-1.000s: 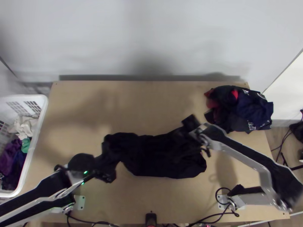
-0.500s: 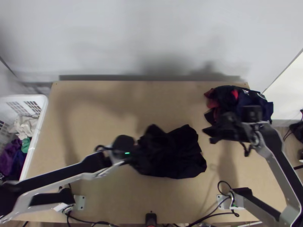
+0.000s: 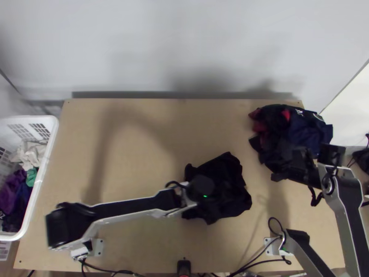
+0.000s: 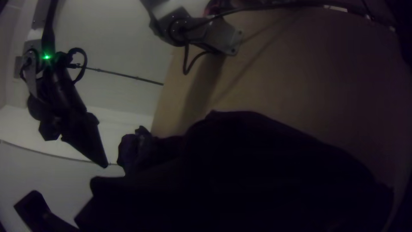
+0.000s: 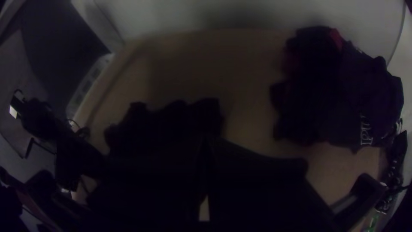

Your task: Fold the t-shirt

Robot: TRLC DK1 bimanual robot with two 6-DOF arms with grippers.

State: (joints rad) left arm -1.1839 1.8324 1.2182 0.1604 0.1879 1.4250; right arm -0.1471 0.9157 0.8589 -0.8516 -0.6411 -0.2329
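t-shirt shorter than before; left pincer: can't tell grip; right pincer clenched.

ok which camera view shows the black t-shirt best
The top view: it shows most of the black t-shirt, though the left arm covers part. The left wrist view gives one dark, curved edge; the right wrist view, a ragged edge beyond the right pincer.

The tabletop looks to me like smooth, matt wood. The t-shirt on it is dull, soft cloth, rumpled; the clothes pile is cloth too. The basket seems smooth plastic, the arms' silvery links satiny metal.
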